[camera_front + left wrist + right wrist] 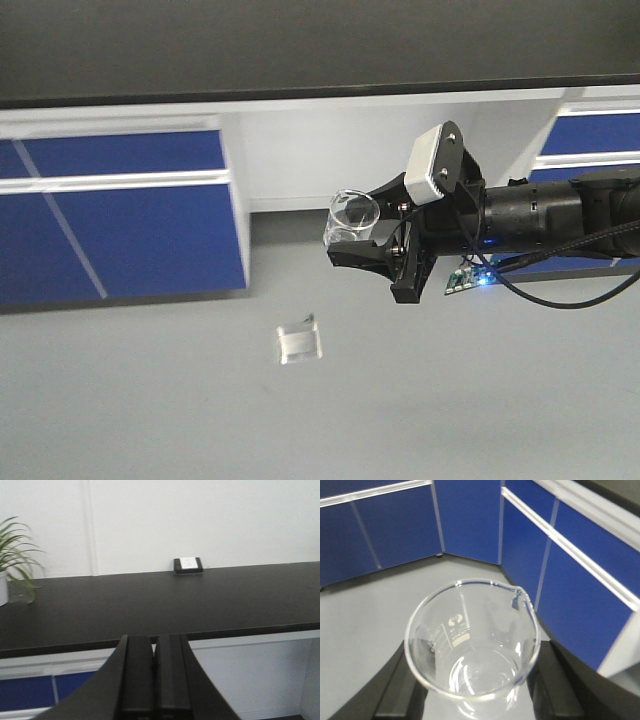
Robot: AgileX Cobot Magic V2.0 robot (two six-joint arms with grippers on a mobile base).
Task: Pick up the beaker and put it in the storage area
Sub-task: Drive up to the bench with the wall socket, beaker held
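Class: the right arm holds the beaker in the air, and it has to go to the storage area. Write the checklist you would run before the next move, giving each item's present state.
1. Grip: the beaker sits between the fingers of the right gripper: ok.
2. Beaker upright, mouth up: ok.
3. Contents: no liquid seen: ok.
4. Beaker over the storage area: not ok, it hangs over the grey floor.
5. Landing spot bare: ok; only a small block and a plant at its edges.
6. Left gripper shut and empty; clearance from the right arm: cannot tell.
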